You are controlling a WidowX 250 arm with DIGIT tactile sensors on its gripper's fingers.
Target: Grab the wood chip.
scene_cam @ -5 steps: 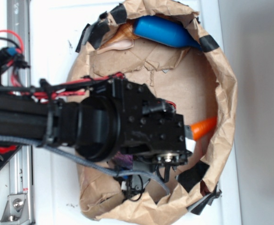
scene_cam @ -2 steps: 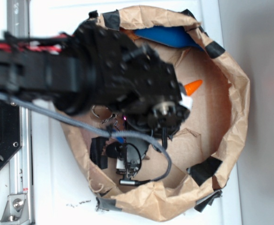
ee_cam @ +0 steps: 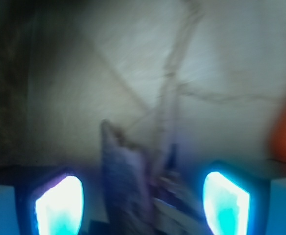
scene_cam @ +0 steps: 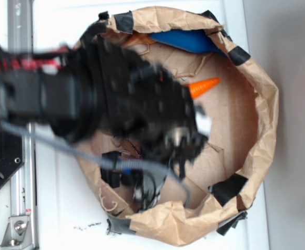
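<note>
Wrist view and arm blurred, hand spread; no writing readable.

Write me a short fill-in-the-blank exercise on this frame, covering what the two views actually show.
1. The toy carrot lying inside the paper-lined bin is ____ in colour.
2. The patches of tape along the bin's paper rim are ____.
3. In the wrist view, the gripper has its two fingers standing ____, with a gap between them.
4. The object at the bin's top edge is ____.

Missing words: orange; black; apart; blue
</note>
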